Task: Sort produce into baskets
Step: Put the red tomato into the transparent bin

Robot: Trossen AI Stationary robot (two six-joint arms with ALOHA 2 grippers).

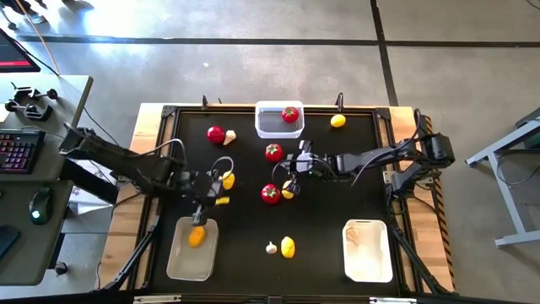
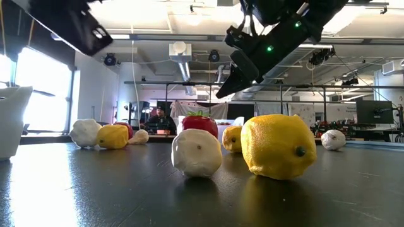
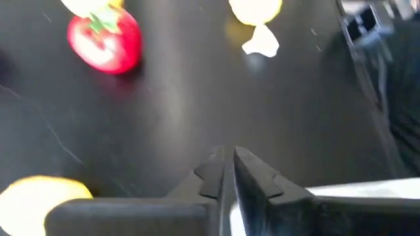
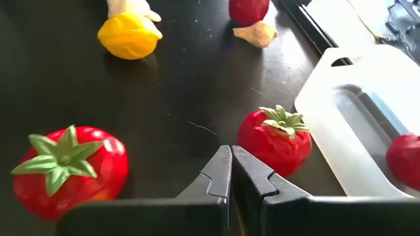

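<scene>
My left gripper (image 1: 201, 218) (image 3: 228, 164) is shut and empty, just above the far end of the beige-grey basket (image 1: 179, 262), in which one lemon (image 1: 196, 237) lies. One more lemon lies close beside this gripper. My right gripper (image 1: 288, 176) (image 4: 231, 160) is shut and empty, raised over the table's middle between two tomatoes (image 1: 273, 152) (image 1: 270, 193), which also show in its wrist view (image 4: 274, 137) (image 4: 65, 170). A lemon (image 1: 289, 191) lies right by it. The clear basket (image 1: 268, 127) at the far edge holds one tomato (image 1: 290, 113).
A tomato (image 1: 216, 133) and a garlic (image 1: 229, 135) lie far left, and a lemon (image 1: 337, 121) far right. A garlic (image 1: 271, 247) and a lemon (image 1: 288, 247) lie near the front. The white basket (image 1: 368, 250) stands at the front right.
</scene>
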